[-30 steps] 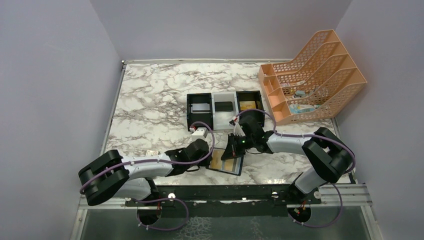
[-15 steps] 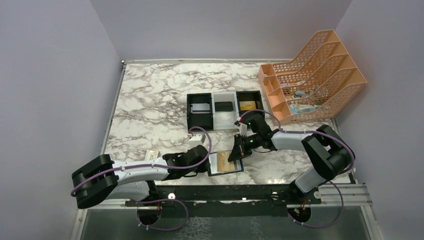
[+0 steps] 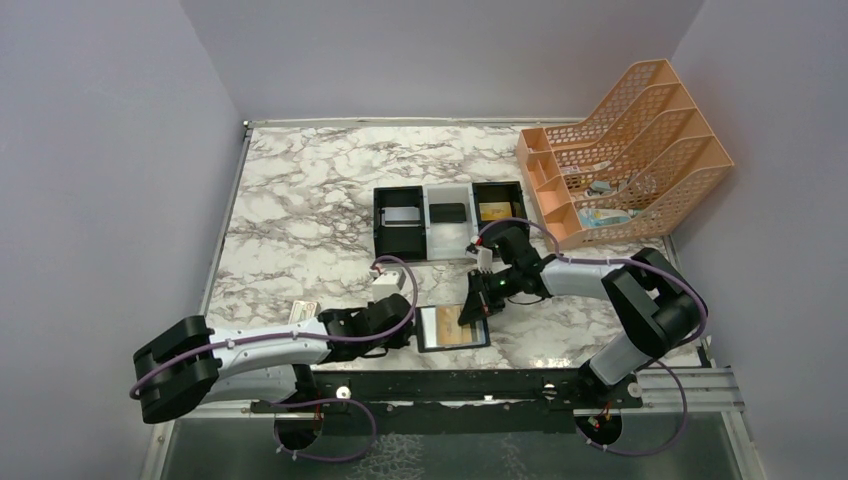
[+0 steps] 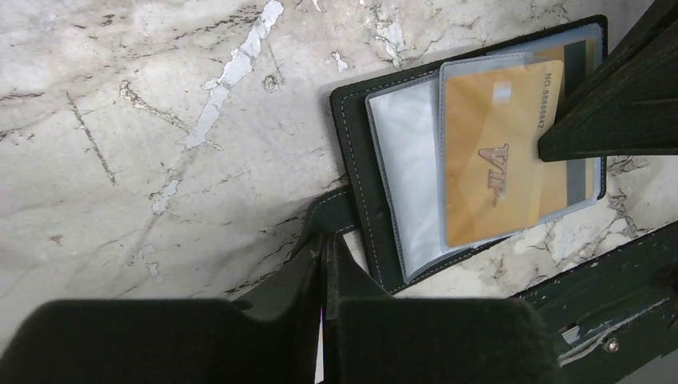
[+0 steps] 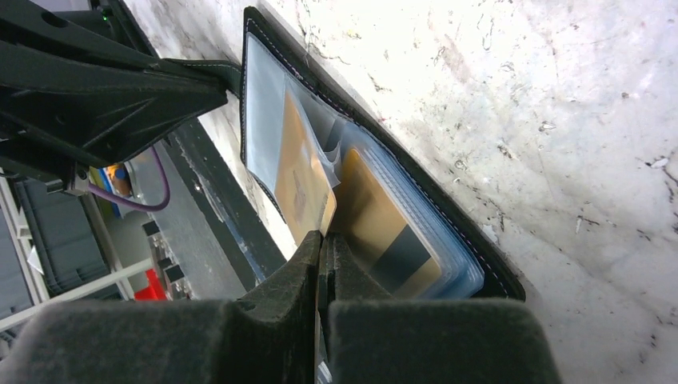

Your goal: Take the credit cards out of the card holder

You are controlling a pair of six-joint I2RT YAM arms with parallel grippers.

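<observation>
Jaws clenched both sides: your left gripper (image 4: 324,240) is shut on nothing just over the card holder's side tab (image 4: 332,212), and the gold card (image 4: 496,152) pinched in your right gripper (image 5: 321,236) should slide out.

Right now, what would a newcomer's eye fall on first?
The open black card holder lies at the near edge of the marble table, with a gold credit card bright inside it. The left gripper is shut on nothing, just over its side tab, and the right gripper pinches the gold card's edge. An orange file rack stands far right.
</observation>
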